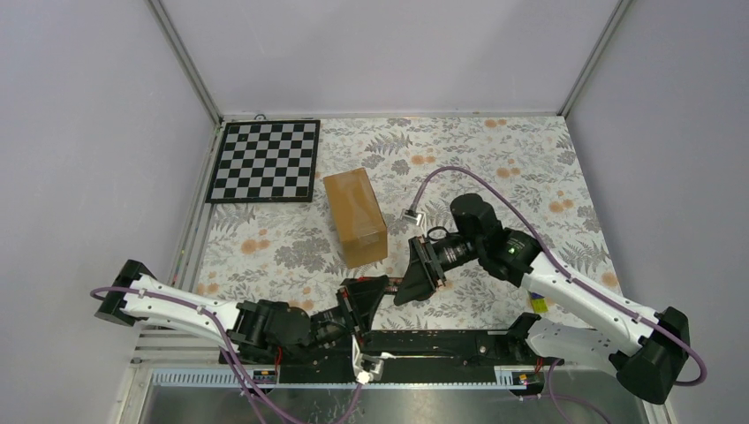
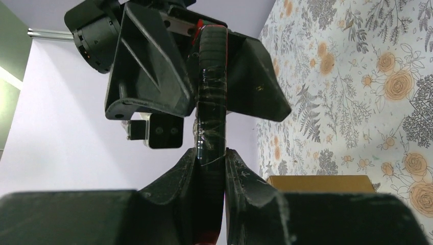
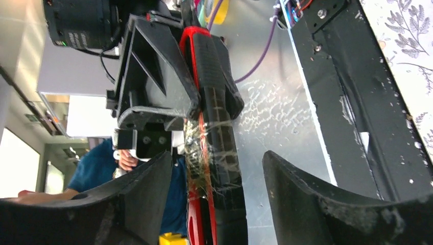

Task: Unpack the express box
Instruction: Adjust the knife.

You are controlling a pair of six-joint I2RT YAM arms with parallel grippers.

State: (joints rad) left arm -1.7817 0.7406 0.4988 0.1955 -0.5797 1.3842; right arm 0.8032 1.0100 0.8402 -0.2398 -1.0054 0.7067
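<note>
**Top external view.** The express box (image 1: 355, 216) lies on the floral table cover (image 1: 495, 159), just right of the checkerboard (image 1: 265, 161) and at the centre of the frame. Its long axis runs up and down the frame, leaning slightly right at the lower end. The lower short end faces the arms. The left gripper (image 1: 375, 287) sits just below that end and is the nearer of the two. The right gripper (image 1: 408, 283) is to its right, tip to tip with it and lower right of the box. Neither touches the box. What passes between them cannot be made out from here.

**Left wrist view.** The left fingers (image 2: 178, 171) are clamped on the black taped handle of the cutter (image 2: 212, 92), which stands upright in the frame. The right gripper's fingers flank the handle's upper part. The box shows at lower right, beyond the tool.

**Right wrist view.** The handle runs top to bottom between the right fingers (image 3: 301, 186). These stand apart, with a clear gap on the right-hand side, so nothing is gripped yet.

**Judgement.** The step in hand looks like a transfer of the cutter, and it turns on the handle lying lengthwise in the right jaws' gap.
</note>
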